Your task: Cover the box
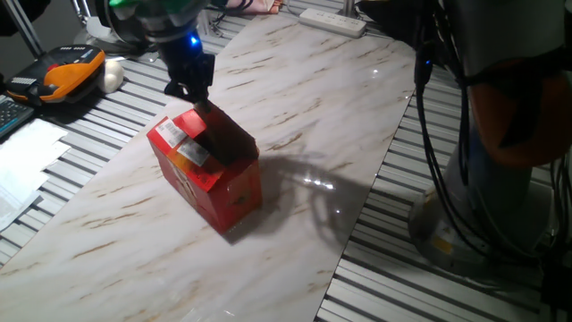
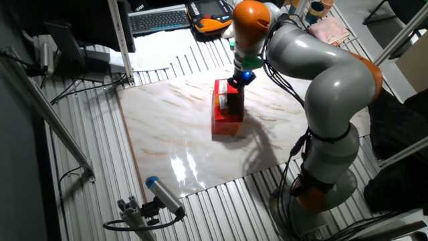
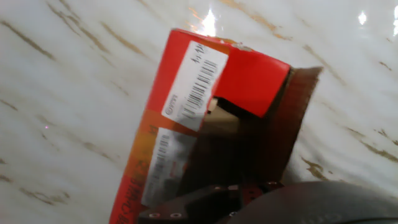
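The red box (image 1: 207,170) stands on the marble board (image 1: 340,98), left of its middle. One red top flap with a barcode label (image 3: 202,78) lies folded over the opening. A brown flap (image 3: 292,118) on the other side stands partly up, and a bit of the brown inside (image 3: 224,121) shows between them. My gripper (image 1: 198,97) is right above the box, its fingertips at the dark flap on the box top. The fingers look closed together and hold nothing. In the other fixed view the gripper (image 2: 237,86) sits over the box (image 2: 224,119).
A white power strip (image 1: 332,21) lies at the board's far edge. An orange and black device (image 1: 67,76) and papers (image 1: 22,161) lie off the board to the left. Cables (image 1: 438,134) hang at the right. The robot base (image 2: 321,181) stands beside the board.
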Robot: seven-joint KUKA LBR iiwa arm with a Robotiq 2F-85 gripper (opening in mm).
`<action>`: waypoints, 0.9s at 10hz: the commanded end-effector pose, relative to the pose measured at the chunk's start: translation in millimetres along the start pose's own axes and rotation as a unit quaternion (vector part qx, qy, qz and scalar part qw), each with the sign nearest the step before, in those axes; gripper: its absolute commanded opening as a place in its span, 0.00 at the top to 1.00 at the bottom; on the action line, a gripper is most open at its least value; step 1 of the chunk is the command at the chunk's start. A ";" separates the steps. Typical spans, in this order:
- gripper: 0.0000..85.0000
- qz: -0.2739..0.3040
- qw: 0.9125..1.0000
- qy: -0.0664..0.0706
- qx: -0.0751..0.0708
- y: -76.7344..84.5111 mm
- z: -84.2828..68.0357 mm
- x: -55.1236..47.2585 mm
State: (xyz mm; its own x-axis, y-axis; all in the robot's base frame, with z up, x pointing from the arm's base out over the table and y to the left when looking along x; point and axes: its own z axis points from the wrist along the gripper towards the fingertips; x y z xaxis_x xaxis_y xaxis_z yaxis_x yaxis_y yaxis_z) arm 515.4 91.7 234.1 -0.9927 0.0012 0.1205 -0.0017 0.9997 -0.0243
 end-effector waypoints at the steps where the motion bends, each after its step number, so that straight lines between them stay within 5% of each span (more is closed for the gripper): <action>1: 1.00 -0.005 1.000 0.000 0.002 -2.3 -0.2 2.3; 4: 1.00 -0.038 0.999 0.004 0.032 -10.2 4.6 5.6; 6: 1.00 -0.068 0.995 0.014 0.068 -13.2 5.1 6.8; 9: 1.00 -0.086 0.992 0.019 0.085 -17.0 6.2 8.1</action>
State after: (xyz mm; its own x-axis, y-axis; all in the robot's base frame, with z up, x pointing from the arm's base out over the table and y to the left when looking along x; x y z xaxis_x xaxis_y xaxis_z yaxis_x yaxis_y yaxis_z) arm 506.8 73.7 229.4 -0.9701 -0.1677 0.1757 -0.1976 0.9656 -0.1693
